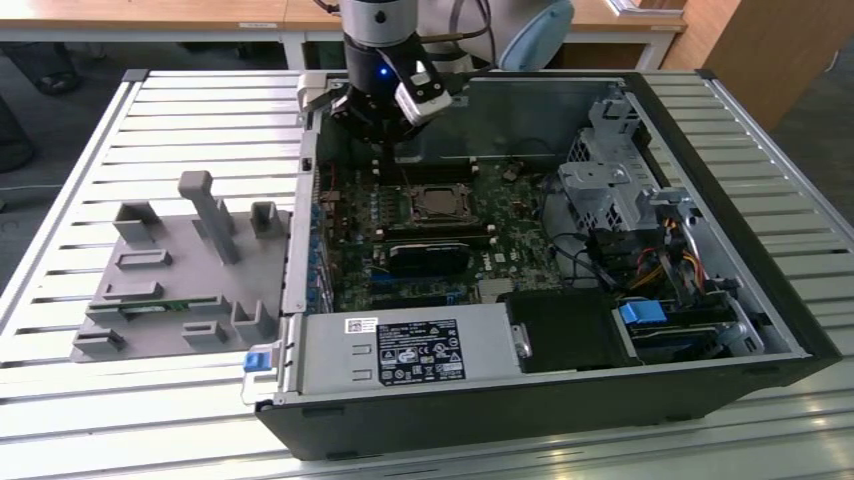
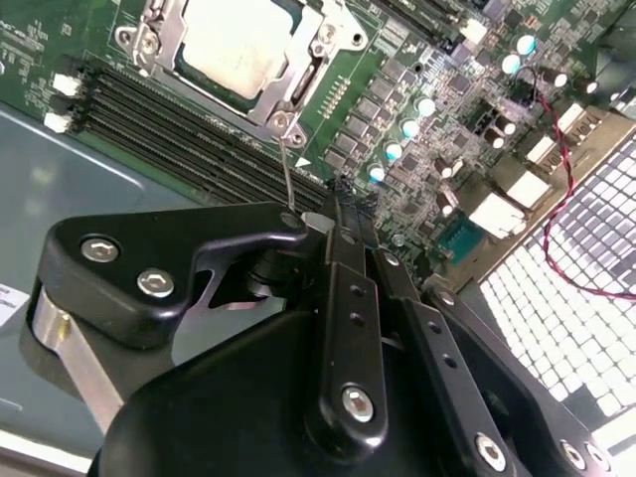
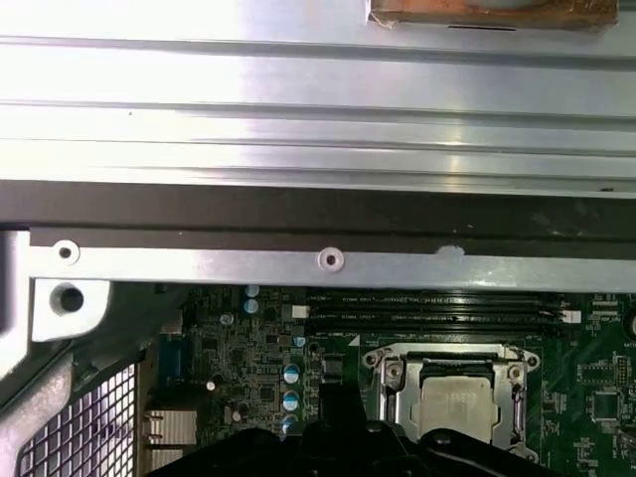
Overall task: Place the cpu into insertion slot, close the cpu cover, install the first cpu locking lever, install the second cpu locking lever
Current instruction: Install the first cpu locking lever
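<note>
The desk (image 1: 174,110) is topped with pale metal slats, and light glares brightly off those along its near edge. Beyond its far edge stand wooden tables (image 1: 147,15). A wooden cabinet (image 1: 761,50) rises past the far corner on the exterior view's right. The floor (image 1: 67,110) is dark grey.

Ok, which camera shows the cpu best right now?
The second wrist view: the cpu sits close and large, its metal top plain inside the cpu cover. The first wrist view shows it smaller, just past the dark end effector. The exterior view shows it tiny, deep in the case.
</note>
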`<act>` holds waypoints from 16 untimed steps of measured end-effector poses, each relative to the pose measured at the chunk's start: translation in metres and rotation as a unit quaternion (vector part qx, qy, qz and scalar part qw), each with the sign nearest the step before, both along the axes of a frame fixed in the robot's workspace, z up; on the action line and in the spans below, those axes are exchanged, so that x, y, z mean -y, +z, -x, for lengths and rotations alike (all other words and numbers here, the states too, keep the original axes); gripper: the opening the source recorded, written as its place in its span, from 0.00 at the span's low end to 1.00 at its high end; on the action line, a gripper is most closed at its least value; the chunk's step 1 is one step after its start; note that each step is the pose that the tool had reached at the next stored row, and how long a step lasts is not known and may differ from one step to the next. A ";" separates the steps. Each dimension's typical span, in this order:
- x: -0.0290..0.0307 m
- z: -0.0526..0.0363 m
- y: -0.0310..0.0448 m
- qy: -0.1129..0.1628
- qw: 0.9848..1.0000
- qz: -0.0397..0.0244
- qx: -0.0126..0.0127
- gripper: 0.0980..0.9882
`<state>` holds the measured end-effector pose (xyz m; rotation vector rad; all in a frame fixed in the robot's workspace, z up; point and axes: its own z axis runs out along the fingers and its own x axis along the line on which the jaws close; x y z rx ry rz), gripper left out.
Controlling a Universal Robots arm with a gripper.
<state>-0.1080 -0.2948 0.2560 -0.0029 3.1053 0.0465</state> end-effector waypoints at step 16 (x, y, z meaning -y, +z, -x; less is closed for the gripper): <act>-0.0084 -0.0176 -0.0011 0.000 1.000 0.000 0.000 0.01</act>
